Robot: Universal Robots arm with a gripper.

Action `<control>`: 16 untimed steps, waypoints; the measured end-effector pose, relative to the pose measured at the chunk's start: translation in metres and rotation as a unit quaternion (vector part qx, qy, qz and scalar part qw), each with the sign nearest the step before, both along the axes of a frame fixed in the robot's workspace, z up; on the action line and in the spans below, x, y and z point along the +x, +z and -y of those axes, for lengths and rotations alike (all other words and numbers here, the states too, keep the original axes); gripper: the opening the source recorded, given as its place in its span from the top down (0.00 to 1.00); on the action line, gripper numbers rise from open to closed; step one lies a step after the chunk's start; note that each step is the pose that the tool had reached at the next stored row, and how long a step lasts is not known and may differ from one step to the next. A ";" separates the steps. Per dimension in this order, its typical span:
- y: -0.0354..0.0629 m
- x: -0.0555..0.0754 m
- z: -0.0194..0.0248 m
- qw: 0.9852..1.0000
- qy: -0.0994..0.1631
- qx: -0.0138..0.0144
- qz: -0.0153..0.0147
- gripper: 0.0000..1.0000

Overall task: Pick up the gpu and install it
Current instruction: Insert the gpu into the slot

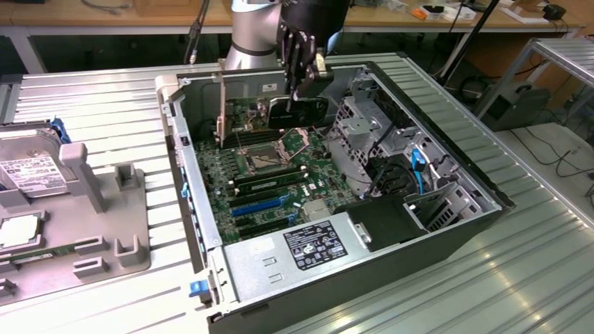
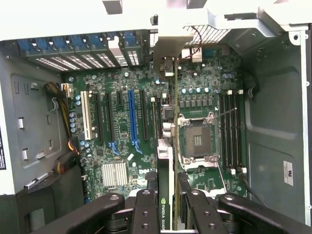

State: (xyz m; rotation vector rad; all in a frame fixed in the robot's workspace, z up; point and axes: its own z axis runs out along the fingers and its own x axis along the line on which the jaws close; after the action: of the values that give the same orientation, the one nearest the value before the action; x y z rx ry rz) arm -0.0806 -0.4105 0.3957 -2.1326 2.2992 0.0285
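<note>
My gripper (image 1: pixel 300 85) hangs over the open computer case (image 1: pixel 464 184) and is shut on the top edge of the gpu (image 1: pixel 302 113), a black card held upright on edge. Its long pale bracket (image 1: pixel 222 104) points down at the case's back wall. In the wrist view the gpu (image 2: pixel 165 165) is seen edge-on between my dark fingers (image 2: pixel 145 212), running across the green motherboard (image 2: pixel 117 87) between the expansion slots and the CPU socket (image 2: pixel 197 139). The card is above the board, beside the long blue slot (image 2: pixel 131 117); whether it touches a slot I cannot tell.
A grey fixture (image 1: pixel 88 209) at the exterior view's left holds a silver hard drive (image 1: pixel 28 170). Inside the case stand a power supply (image 1: pixel 311 250), a metal drive cage (image 1: pixel 366 129) and blue cables (image 1: pixel 418 170). Ribbed metal table (image 1: pixel 519 264) surrounds the case.
</note>
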 end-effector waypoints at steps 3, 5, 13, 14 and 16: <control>-0.0014 0.000 0.0000 1.000 0.000 0.000 0.000 0.73; -0.0023 0.000 0.0000 1.000 0.000 0.000 0.000 0.73; -0.0052 0.000 0.0000 1.000 0.000 0.000 0.000 0.73; -0.0057 0.000 0.0000 1.000 0.000 0.000 0.000 0.73; -0.0066 0.000 0.0000 1.000 0.000 0.000 0.000 0.73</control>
State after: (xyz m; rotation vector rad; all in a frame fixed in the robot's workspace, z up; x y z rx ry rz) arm -0.0806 -0.4105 0.3891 -2.1326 2.2991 0.0286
